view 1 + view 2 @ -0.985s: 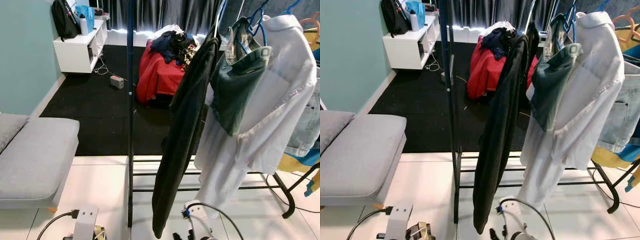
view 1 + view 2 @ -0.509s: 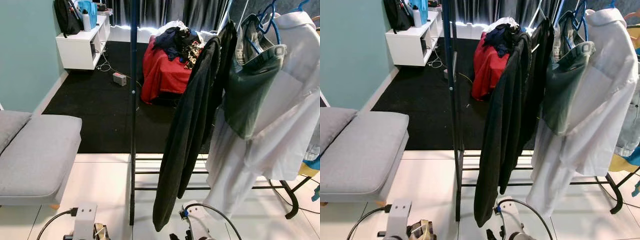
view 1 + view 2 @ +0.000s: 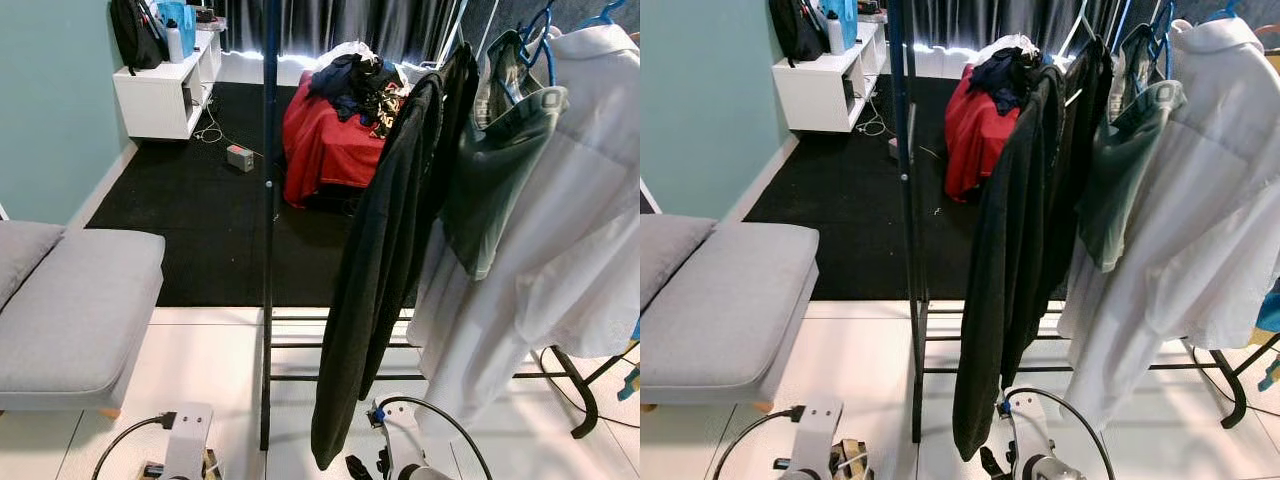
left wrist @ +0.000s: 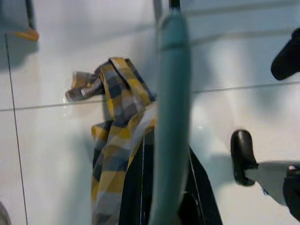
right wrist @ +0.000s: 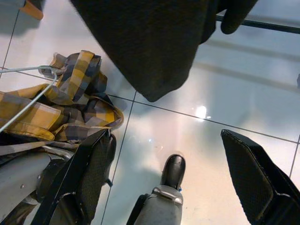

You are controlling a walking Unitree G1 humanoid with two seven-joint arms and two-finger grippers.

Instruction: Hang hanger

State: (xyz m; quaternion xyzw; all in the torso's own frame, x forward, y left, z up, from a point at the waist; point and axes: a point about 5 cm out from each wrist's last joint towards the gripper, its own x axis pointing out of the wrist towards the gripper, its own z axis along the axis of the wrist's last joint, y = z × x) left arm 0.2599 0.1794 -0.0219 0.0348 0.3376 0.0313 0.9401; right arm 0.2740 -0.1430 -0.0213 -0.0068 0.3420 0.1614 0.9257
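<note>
A teal hanger (image 4: 171, 112) carrying a yellow and grey plaid shirt (image 4: 115, 140) runs up from my left gripper (image 4: 164, 206), which is shut on it low over the white tiles. The shirt's wire hook (image 5: 28, 93) and bunched cloth (image 5: 65, 108) lie beside my right gripper (image 5: 166, 140), whose fingers (image 5: 93, 173) stand wide open with nothing between them. Ahead stands the clothes rack with its black upright pole (image 3: 267, 200). On it hang a long black coat (image 3: 385, 270), a dark green garment (image 3: 490, 190) and a white shirt (image 3: 560, 250).
A grey bench (image 3: 70, 310) sits at the left. Behind the rack on the black carpet (image 3: 190, 220) are a red-covered heap of clothes (image 3: 330, 140) and a white shelf unit (image 3: 160, 95). The rack's base bars (image 3: 300, 345) cross the tiles. My foot (image 5: 173, 171) is below the right gripper.
The view has shifted slightly, so the rack and clothes sit nearer and a little to the right. The white shirt hangs at a different angle. Both arms stay low.
</note>
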